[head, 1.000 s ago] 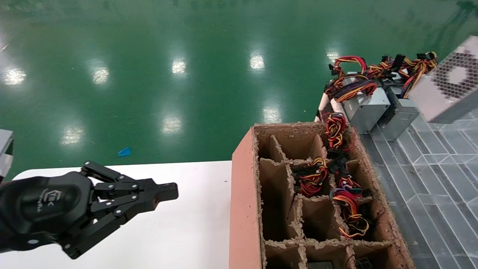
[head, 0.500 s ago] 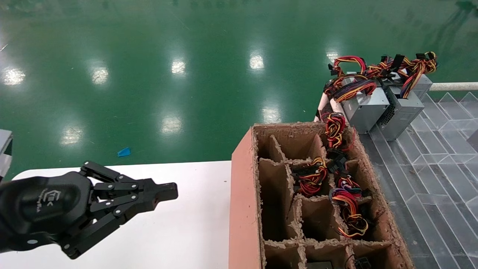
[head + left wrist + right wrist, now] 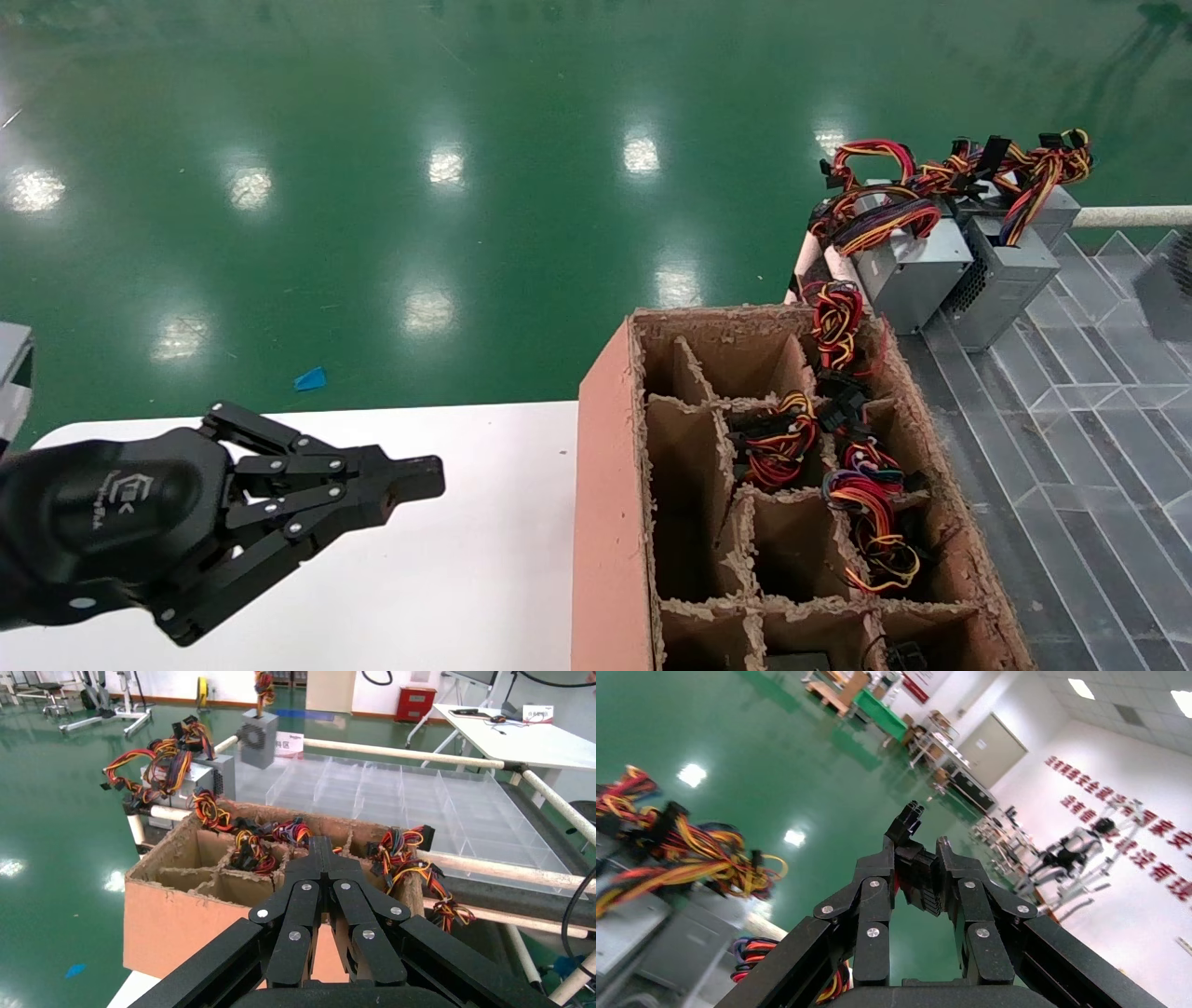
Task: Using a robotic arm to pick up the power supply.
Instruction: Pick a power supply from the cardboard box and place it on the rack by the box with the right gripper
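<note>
left gripper (image 3: 410,480) closed, right gripper (image 3: 919,874) clamped — raised

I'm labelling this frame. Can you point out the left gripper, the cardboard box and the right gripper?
Left gripper (image 3: 414,480), head view, closed fingertips.
Cardboard box (image 3: 610,485), head view, outer side wall.
Right gripper (image 3: 918,874), right wrist view, between fingertips clamped on a black plug (image 3: 905,822).

White sign (image 3: 288,743) reading "科区", red wall lettering (image 3: 1119,815) unreadable, hand logo illegible

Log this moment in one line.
left gripper shut, parked over table | right gripper shut on plug | power supply hanging in air
</note>
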Robot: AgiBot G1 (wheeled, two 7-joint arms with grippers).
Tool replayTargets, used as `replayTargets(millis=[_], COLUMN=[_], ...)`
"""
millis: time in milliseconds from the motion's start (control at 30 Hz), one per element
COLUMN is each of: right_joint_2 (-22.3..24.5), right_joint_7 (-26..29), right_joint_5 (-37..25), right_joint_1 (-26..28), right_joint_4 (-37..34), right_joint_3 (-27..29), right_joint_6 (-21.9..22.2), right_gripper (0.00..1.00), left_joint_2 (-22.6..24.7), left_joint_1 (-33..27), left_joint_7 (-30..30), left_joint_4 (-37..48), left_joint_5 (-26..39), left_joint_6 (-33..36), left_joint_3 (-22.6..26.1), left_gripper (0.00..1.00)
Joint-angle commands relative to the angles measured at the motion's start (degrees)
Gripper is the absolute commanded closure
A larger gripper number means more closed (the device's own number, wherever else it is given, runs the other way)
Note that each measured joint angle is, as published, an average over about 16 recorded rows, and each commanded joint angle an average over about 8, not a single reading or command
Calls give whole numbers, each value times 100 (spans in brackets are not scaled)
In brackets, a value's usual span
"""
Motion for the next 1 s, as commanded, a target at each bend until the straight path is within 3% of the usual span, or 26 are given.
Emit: replayTargets(millis=[33, 567, 1000], right_joint_2=[-114, -615, -607], right_joint_7=[-54, -149, -422], right_joint_5=[18, 9, 132], right_joint_1=[-9, -148, -50], right_joint_4=[-23, -141, -27], right_joint_3=[12, 4, 92], right_joint_6=[25, 45, 220], right_gripper=[100, 100, 100], left_joint_2=[0, 0, 0], left_joint_1=[0, 0, 0], left_joint_7=[0, 0, 0], left_joint_4=[0, 0, 0], left_joint_5=[0, 0, 0], left_joint_6=[0, 0, 0], left_joint_3=[0, 0, 0], left_gripper=[100, 100, 100])
